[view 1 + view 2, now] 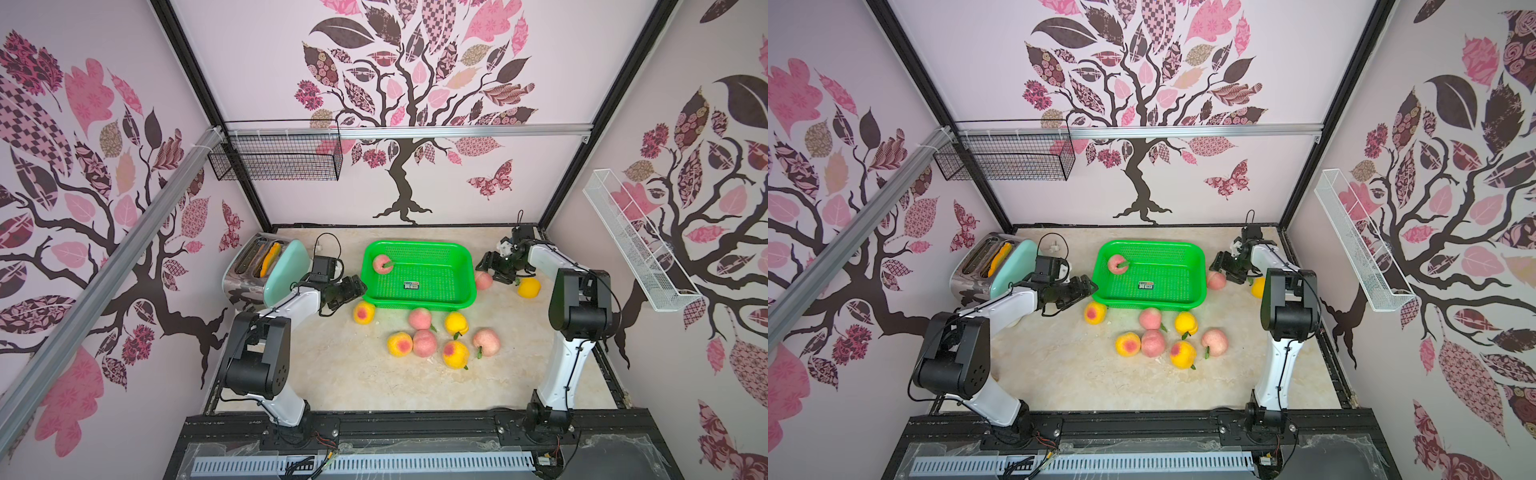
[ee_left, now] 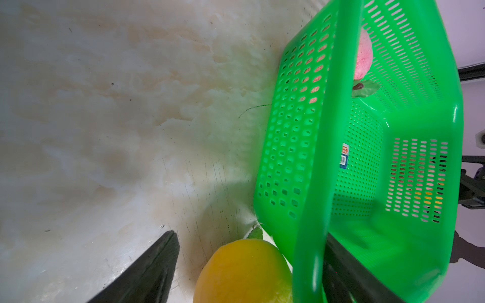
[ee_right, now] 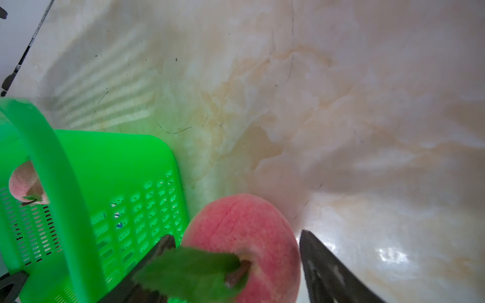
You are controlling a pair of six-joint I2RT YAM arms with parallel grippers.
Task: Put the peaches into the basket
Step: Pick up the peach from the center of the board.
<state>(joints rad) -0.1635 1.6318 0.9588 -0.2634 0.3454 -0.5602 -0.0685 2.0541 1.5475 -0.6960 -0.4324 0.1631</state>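
The green basket (image 1: pixel 419 245) stands at the back middle of the table with one pink peach (image 1: pixel 382 264) inside. My left gripper (image 1: pixel 359 286) hangs open at the basket's front left corner. In the left wrist view its jaws (image 2: pixel 250 234) straddle the basket rim (image 2: pixel 328 131) and a yellow peach (image 2: pixel 244 272), with a gap beside the fruit. My right gripper (image 1: pixel 486 272) is right of the basket, open around a pink peach (image 3: pixel 244 236) that rests on the table. A yellow peach (image 1: pixel 529 287) lies beside it. Several more peaches (image 1: pixel 424 343) lie in front of the basket.
A toaster (image 1: pixel 266 266) holding an orange slice stands at the back left, close behind my left arm. A black wire basket (image 1: pixel 276 156) hangs on the back wall and a long white wire basket (image 1: pixel 640 241) on the right wall.
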